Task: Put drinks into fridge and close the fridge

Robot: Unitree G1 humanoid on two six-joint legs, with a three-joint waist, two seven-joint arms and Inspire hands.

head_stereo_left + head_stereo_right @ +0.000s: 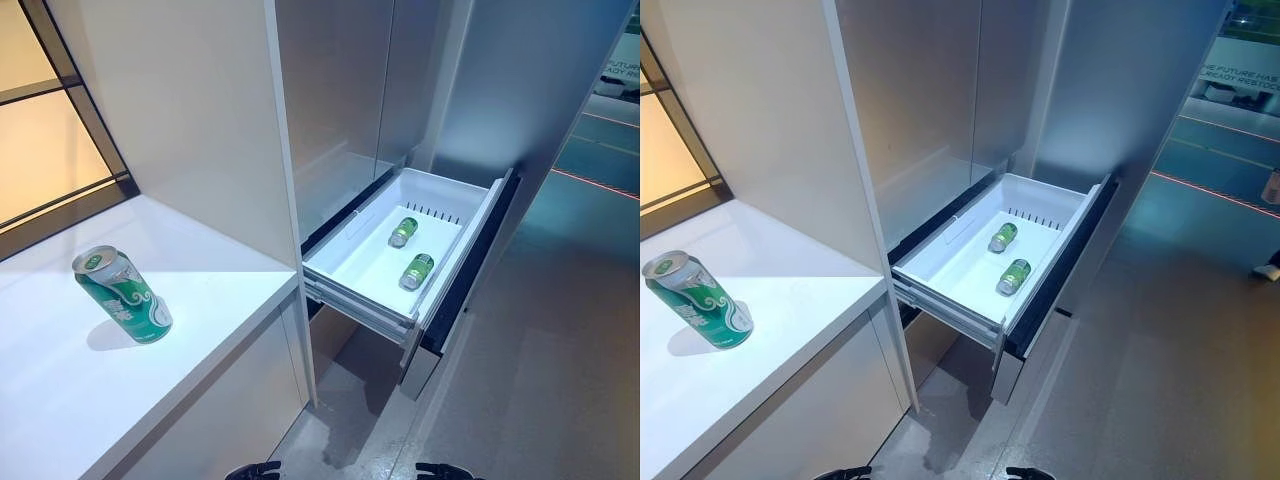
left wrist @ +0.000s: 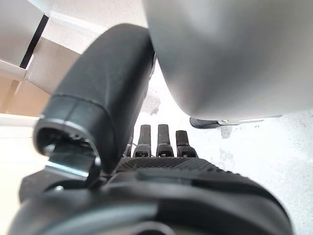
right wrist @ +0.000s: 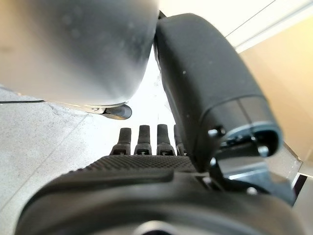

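A green can (image 1: 124, 294) stands tilted on the white counter (image 1: 200, 290) at the left; it also shows in the right eye view (image 1: 698, 299). The fridge's white drawer (image 1: 345, 262) is pulled out, with green cans (image 1: 403, 232) (image 1: 417, 271) lying on their sides inside it. My left hand (image 2: 159, 147) hangs down over the floor in the left wrist view, fingers straight and empty. My right hand (image 3: 146, 142) hangs likewise in the right wrist view, fingers straight and empty.
A tall white panel (image 1: 190, 110) rises between the counter and the fridge. The fridge's grey upper doors (image 1: 350, 80) are closed. The drawer's dark front (image 1: 470, 270) juts into the grey floor space (image 1: 540, 370) on the right. A window (image 1: 40, 130) is at the far left.
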